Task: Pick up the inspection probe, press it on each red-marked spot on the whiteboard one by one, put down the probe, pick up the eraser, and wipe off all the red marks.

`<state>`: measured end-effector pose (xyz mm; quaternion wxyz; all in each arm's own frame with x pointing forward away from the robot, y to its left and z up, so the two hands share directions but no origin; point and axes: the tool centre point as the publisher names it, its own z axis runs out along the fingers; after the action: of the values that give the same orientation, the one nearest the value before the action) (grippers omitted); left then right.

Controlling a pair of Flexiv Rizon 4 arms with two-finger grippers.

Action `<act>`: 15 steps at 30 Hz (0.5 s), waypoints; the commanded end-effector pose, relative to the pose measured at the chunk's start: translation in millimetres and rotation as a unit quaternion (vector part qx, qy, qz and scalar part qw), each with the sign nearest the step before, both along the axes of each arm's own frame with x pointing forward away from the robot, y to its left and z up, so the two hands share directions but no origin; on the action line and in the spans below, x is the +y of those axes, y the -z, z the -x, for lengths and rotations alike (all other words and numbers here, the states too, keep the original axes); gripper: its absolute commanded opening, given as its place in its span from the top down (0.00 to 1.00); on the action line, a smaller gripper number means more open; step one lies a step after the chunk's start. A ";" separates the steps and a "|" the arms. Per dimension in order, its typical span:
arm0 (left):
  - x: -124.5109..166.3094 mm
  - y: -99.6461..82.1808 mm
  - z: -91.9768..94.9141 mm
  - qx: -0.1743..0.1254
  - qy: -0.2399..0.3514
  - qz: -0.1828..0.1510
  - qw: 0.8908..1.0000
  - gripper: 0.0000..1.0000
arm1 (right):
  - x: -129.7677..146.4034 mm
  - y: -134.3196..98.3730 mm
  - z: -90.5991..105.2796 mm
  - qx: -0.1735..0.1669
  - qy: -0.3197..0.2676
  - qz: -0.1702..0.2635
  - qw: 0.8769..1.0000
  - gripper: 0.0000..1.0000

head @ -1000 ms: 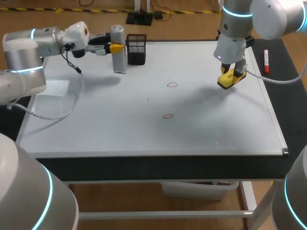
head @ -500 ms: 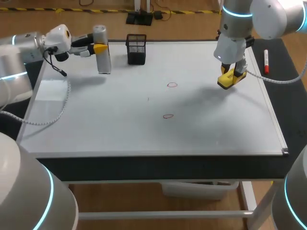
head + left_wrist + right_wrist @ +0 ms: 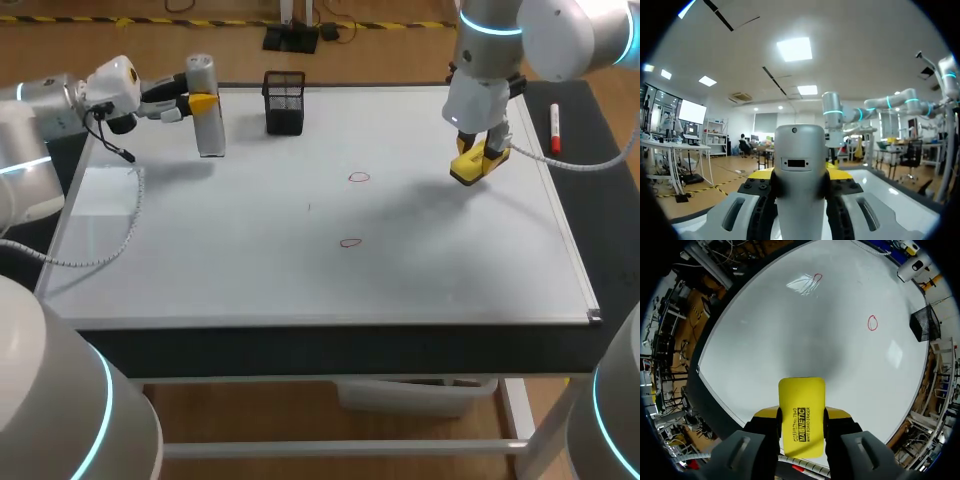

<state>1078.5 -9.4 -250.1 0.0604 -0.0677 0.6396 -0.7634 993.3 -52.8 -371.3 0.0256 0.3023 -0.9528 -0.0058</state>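
Note:
The grey cylindrical probe (image 3: 206, 108) is held upright above the whiteboard's far left, and my left gripper (image 3: 196, 103) is shut on it; in the left wrist view the probe (image 3: 800, 175) fills the gap between the fingers. My right gripper (image 3: 474, 160) is shut on the yellow eraser (image 3: 468, 166), held over the board's far right; the right wrist view shows the eraser (image 3: 801, 415) clamped above bare board. Two small red marks are on the whiteboard (image 3: 200, 260): one (image 3: 358, 177) toward the far middle, one (image 3: 349, 242) nearer the centre. In the right wrist view both marks (image 3: 872, 322) (image 3: 817, 277) lie ahead of the eraser.
A black mesh pen holder (image 3: 284, 102) stands at the far edge, just right of the probe. A red-capped marker (image 3: 554, 128) lies on the dark table right of the board. A cable hangs from my left wrist over the board's left part.
My left arm carried the probe leftward, away from the mesh holder, toward the board's far-left corner. The right arm with the eraser has hardly moved.

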 end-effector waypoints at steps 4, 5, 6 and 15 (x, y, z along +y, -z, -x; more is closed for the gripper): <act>-0.7 -3.0 3.4 0.000 -0.005 -0.002 1.000 1.00 | 24.3 -1.1 -14.5 0.014 -0.034 0.015 0.999 1.00; -0.7 -3.0 3.4 0.000 -0.005 -0.002 1.000 1.00 | 28.3 -0.6 -16.0 0.015 -0.039 0.016 0.999 1.00; -0.7 -3.0 3.4 0.000 -0.005 -0.002 1.000 1.00 | 33.1 -0.3 -17.4 0.015 -0.047 0.017 0.999 1.00; -0.7 -3.0 3.4 0.000 -0.005 -0.002 1.000 1.00 | 86.8 3.4 -29.3 0.019 -0.141 0.022 0.990 1.00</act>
<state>1076.9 -9.4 -249.1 0.0619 -0.0693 0.6402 -0.7626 1015.2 20.3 -371.2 0.0225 0.4266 -0.9042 -0.0055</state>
